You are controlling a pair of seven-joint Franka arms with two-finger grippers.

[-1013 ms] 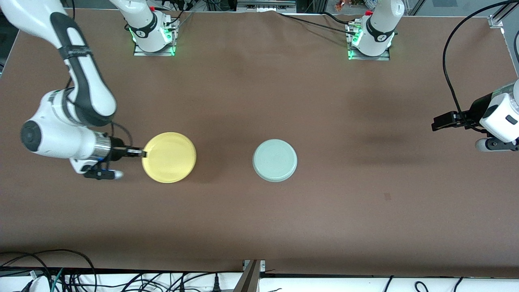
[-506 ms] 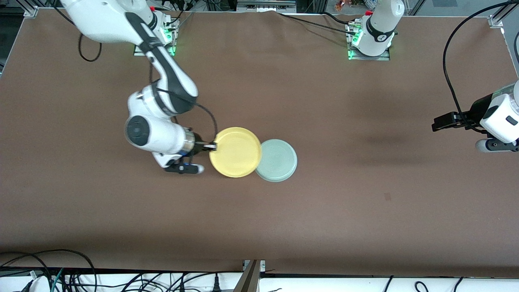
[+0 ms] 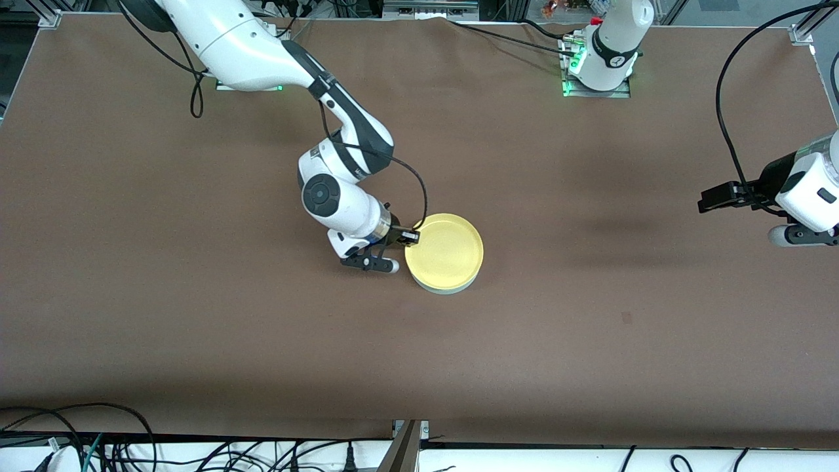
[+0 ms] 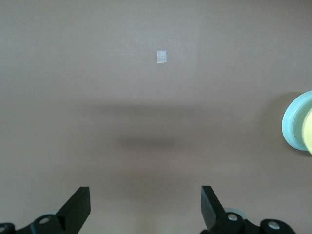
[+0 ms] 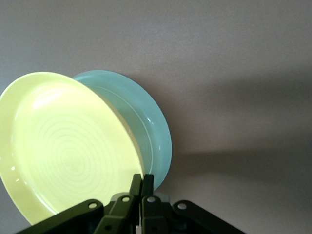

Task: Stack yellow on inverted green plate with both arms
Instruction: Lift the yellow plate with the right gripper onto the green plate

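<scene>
1. Holding the yellow plate (image 3: 445, 252) by its rim at the side toward the right arm's end of the table, the right end effector (image 3: 411, 236) was clamped narrow on that edge, directly over the green plate (image 3: 446, 288).
2. Only a thin crescent of the green plate showed under the yellow one in the front view; it lay near the middle of the table (image 3: 590, 328).
3. In the right wrist view the yellow plate (image 5: 63, 151) sat tilted above the green plate (image 5: 146, 126), so whether the two were touching could not be told.
4. The left end effector (image 3: 711, 195) waited with its fingers wide and empty over the table's edge at the left arm's end, well apart from both plates.
5. The step in hand looked like the final placement: yellow was aligned over green but not yet let go.
6. The next move probably called for lowering the yellow plate level, checking it sat centred, then opening the fingers and drawing away without dragging the rim.
</scene>
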